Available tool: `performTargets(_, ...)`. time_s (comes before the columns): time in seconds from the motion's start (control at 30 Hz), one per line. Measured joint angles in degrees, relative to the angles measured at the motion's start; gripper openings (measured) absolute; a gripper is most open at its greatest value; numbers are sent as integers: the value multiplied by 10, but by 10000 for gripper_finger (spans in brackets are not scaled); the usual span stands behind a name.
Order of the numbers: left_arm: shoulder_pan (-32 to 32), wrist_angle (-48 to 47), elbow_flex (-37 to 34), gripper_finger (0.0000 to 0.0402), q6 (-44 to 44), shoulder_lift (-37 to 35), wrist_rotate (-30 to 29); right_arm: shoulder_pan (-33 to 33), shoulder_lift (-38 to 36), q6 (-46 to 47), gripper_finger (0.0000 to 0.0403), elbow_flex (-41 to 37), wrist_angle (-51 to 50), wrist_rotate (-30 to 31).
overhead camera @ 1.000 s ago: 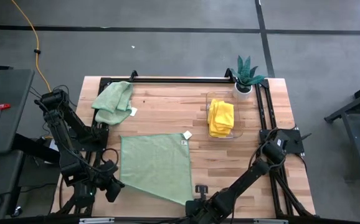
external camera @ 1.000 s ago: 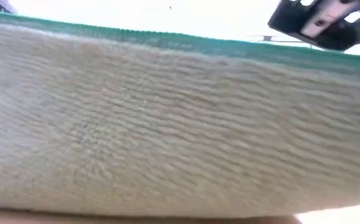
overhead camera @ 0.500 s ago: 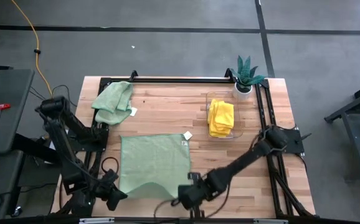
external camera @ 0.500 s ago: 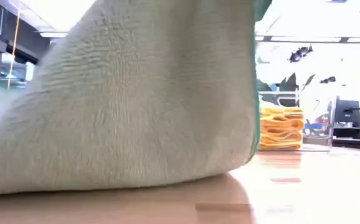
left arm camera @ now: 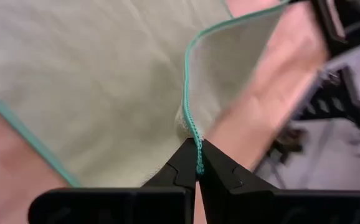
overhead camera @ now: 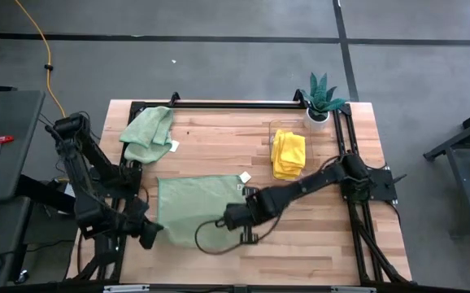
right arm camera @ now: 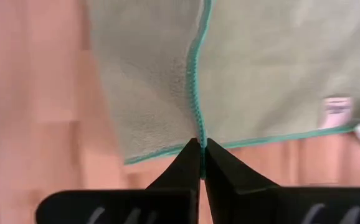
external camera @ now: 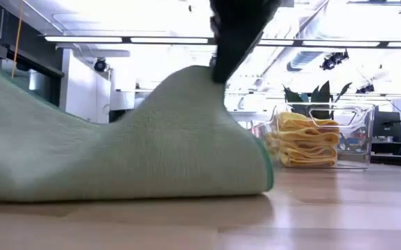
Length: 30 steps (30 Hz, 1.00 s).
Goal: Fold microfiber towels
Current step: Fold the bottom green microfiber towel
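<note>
Wooden tabletop [overhead camera: 219,138], with both our grippers pinching the hem of one sage towel in mid-fold.

We hold the spread green towel [overhead camera: 193,203] at the centre of the table: our left gripper [left arm camera: 198,169] is pressed together on its teal edge at about 8 o'clock, and our right gripper [right arm camera: 201,151] is clamped on the edge near 5 o'clock, the lifted flap curling over the flat part. We judge the cloth light, limp and grippy; it drapes and will sag between holds, so corners and the stitched hem are the places to take it. A crumpled green towel [overhead camera: 147,133] waits at 11 o'clock, and folded yellow towels [overhead camera: 289,153] sit in a clear bin [overhead camera: 277,127] at 2 o'clock beside a potted plant [overhead camera: 322,98].
</note>
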Motion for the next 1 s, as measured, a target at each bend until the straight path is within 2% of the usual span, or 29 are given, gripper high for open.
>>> performTargets(0.2,47,-110,0,0,10,-11,39,-56,0,-13,0,0,-6,22)
performTargets(0.43,109,-189,-9,0,11,-11,46,-100,0,-15,0,0,-8,28)
performTargets(0.6,142,-204,-27,0,16,-11,69,-122,0,-10,0,0,-34,29)
performTargets(1.0,202,-204,-81,0,6,-11,68,-160,0,60,0,0,-74,40)
